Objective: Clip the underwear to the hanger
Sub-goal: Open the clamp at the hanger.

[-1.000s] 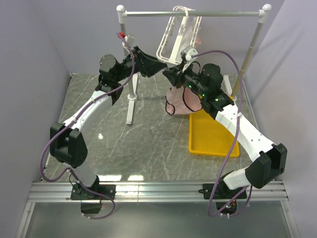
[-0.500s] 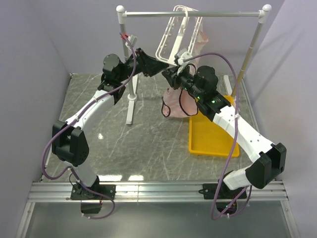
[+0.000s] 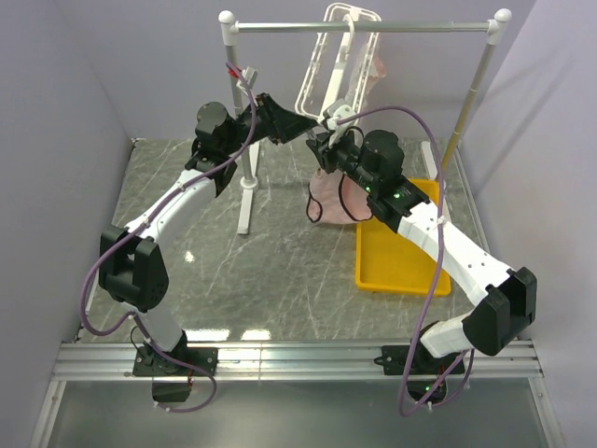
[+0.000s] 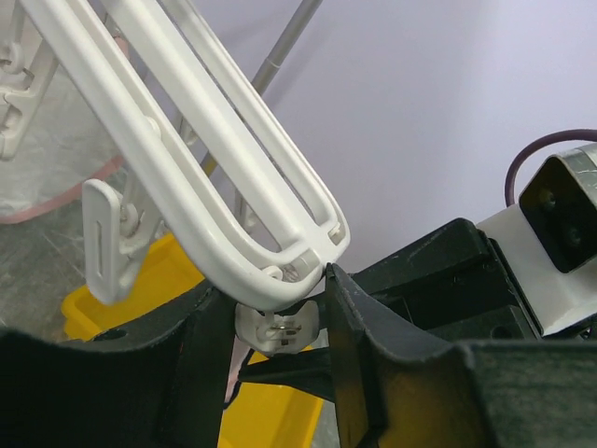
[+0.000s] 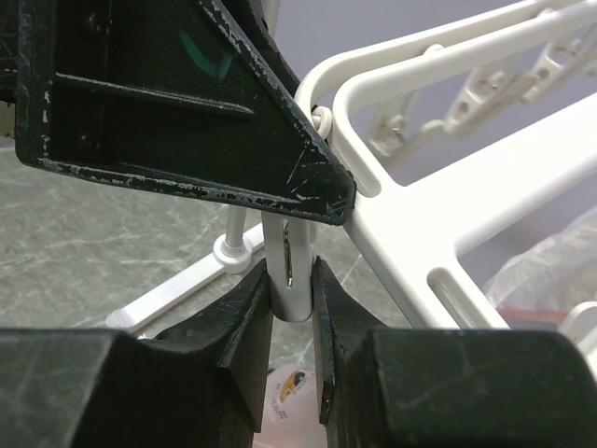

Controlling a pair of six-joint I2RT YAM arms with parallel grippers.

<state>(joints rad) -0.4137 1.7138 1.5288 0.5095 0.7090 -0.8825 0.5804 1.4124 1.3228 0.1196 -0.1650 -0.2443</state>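
Observed: right gripper pinches a clip at frame centre. The left gripper straddles the hanger end; grip cannot be told. Risk: hanger swings, clip escapes, underwear drops.

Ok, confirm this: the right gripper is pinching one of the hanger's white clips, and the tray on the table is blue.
Wrong on colour: the tray is yellow, as the top external view shows. The rest stands: the right gripper is pinching a white clip of the hanger.
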